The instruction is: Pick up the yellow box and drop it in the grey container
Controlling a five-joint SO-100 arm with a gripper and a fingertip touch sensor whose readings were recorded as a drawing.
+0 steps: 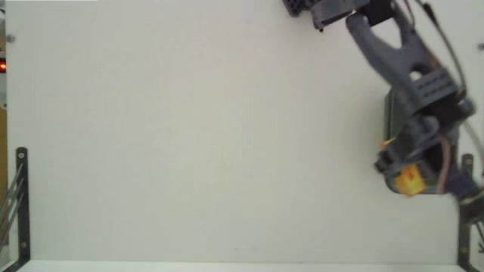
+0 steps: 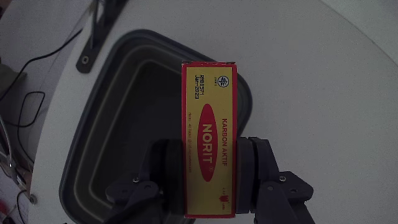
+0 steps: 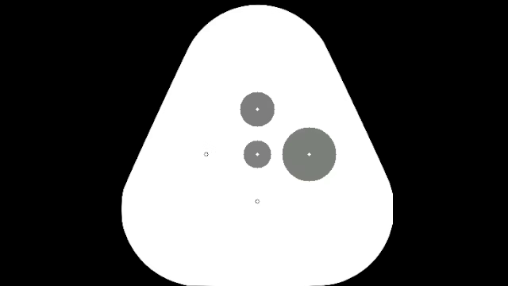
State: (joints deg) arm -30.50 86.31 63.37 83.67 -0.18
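I have the flat yellow cardboard box (image 2: 208, 155) clamped in the dark gripper (image 2: 210, 171), hanging mid-frame in the wrist view above the grey-green rounded plastic tub (image 2: 99, 143). Pickup done; I judge only the release remains.

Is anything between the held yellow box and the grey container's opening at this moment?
Nothing visible. In the wrist view the gripper clamps the yellow box directly over the grey container, whose interior looks empty beneath it.

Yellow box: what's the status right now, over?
Gripper shut on yellow box. Box held above grey container. Nothing in the way.
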